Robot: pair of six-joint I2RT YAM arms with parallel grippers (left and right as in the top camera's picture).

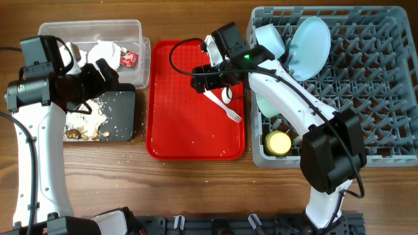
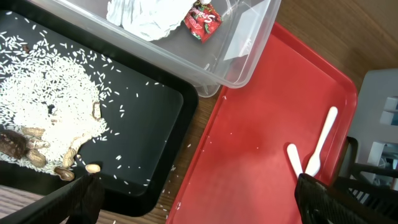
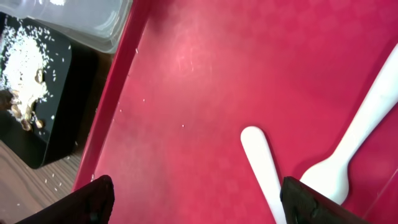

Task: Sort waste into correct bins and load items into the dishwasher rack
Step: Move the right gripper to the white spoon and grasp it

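A white fork (image 1: 225,109) and a white spoon (image 1: 226,95) lie on the red tray (image 1: 189,134). My right gripper (image 1: 201,78) is open and empty just above the tray, left of them. In its wrist view (image 3: 199,205) the fork handle (image 3: 261,162) and the spoon (image 3: 364,130) lie by the right finger. My left gripper (image 1: 108,73) is open and empty over the clear tub (image 1: 91,29) and the black tray (image 1: 124,108). The tub holds napkins (image 1: 104,52) and a red wrapper (image 1: 128,59). The grey rack (image 1: 372,104) holds the blue plate (image 1: 310,46), pale bowl (image 1: 271,39), mint-green bowl (image 1: 268,108) and yellow cup (image 1: 279,142).
Rice and peanuts (image 1: 81,130) lie on the black tray, with a few grains on the wood beside it. In the left wrist view the rice (image 2: 43,106), the tub corner (image 2: 205,71), the wrapper (image 2: 203,18) and the red tray (image 2: 261,124) show.
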